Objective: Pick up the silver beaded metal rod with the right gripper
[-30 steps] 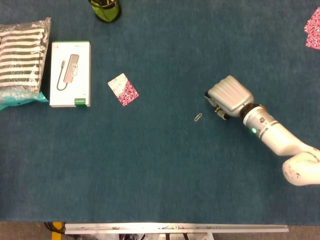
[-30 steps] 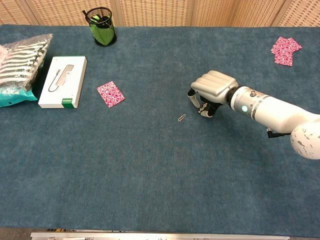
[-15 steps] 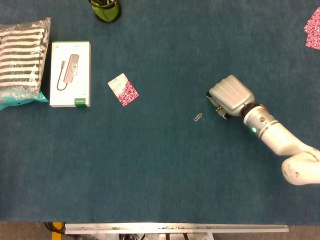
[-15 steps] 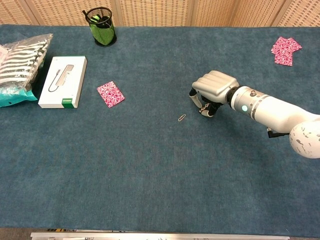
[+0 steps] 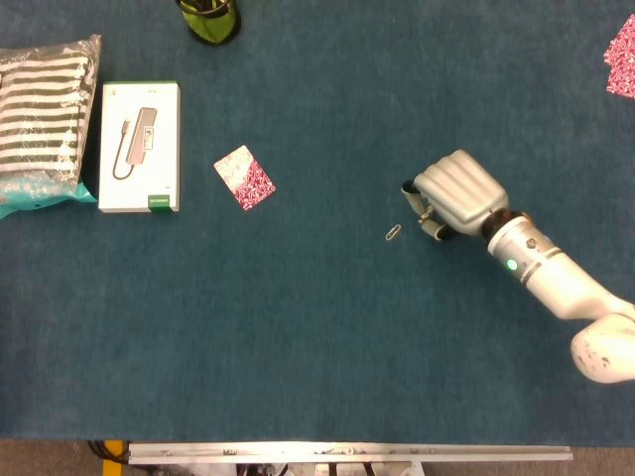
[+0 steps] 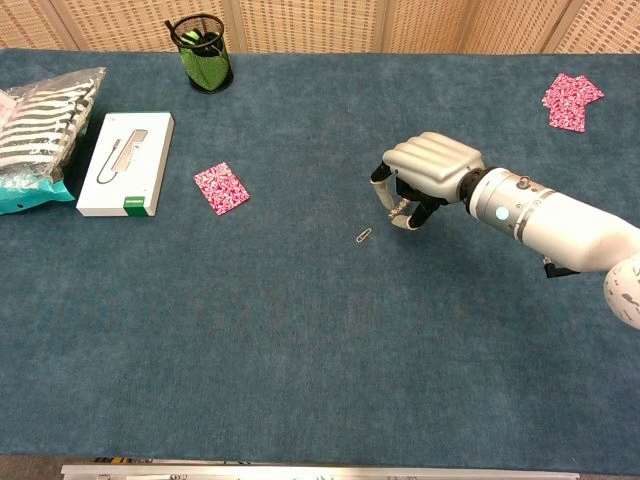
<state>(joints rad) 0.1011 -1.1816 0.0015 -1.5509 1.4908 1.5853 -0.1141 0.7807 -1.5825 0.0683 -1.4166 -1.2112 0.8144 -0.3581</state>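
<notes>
One second on, the right hand has lifted off the cloth, fingers curled around the silver beaded metal rod just at 3 o'clock of the paperclip, so the pickup looks secured.

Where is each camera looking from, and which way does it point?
Head view: sits high above, looking almost straight down at the blue table; only the right arm and right hand show, with the paper clip beside the hand.
Chest view: sits lower at the table's near edge, facing forward across it to the wicker wall; the same right hand shows, fingers curled.
Both share: the white box, the pink patterned card, the green mesh cup and the striped bag.
</notes>
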